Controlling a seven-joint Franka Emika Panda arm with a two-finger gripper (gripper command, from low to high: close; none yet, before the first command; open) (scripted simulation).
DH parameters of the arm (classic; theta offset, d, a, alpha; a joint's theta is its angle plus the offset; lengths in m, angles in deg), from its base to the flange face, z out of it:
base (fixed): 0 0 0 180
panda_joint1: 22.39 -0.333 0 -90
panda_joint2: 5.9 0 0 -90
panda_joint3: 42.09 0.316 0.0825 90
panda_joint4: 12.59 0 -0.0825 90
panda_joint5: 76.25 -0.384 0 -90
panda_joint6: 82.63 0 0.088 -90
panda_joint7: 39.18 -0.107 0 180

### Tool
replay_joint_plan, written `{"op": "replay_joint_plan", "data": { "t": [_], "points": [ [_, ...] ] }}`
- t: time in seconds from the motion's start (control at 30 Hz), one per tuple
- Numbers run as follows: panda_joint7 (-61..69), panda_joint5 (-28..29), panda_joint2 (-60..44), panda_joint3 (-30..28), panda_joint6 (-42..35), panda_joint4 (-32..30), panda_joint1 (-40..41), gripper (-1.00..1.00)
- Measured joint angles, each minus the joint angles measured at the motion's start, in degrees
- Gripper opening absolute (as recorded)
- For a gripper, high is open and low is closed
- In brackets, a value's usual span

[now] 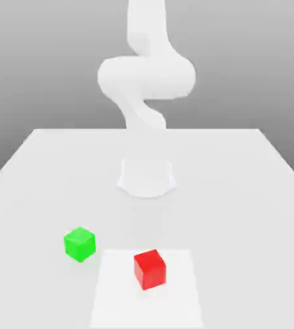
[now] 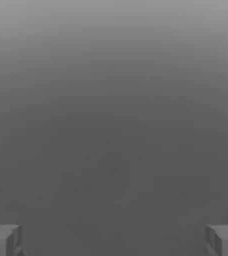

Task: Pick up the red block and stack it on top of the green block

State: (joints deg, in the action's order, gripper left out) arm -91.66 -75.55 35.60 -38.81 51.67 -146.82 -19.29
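Note:
The red block (image 1: pixel 150 269) sits on the white table (image 1: pixel 239 193) near its front edge, slightly toward the exterior view's right. The green block (image 1: pixel 80 243) rests on the table to the exterior view's left of the red one, a little farther back and apart from it. In the hand view my gripper (image 2: pixel 114 240) is open, with its grey fingertips (image 2: pixel 3 240) far apart and nothing between them. Beyond them is plain grey background.
The arm's round base (image 1: pixel 147 177) stands at the table's middle, behind both blocks, and the white arm (image 1: pixel 146 77) rises from it past the top of the exterior view. A paler square patch (image 1: pixel 117 289) lies under the red block.

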Motion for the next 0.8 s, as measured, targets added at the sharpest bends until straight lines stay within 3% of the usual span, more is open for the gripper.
{"op": "replay_joint_plan", "data": {
  "t": [0.3,0.57,0.8],
  "points": [
    [-24.7,3.3,-16.1,9.9,9.2,-8.9,9.7,0.00],
    [-45.9,5.6,-30.2,14.5,17.1,-16.7,14.9,0.00],
    [-59.8,1.5,-41.2,15.6,24.3,-23.4,15.3,0.00]
  ]
}}
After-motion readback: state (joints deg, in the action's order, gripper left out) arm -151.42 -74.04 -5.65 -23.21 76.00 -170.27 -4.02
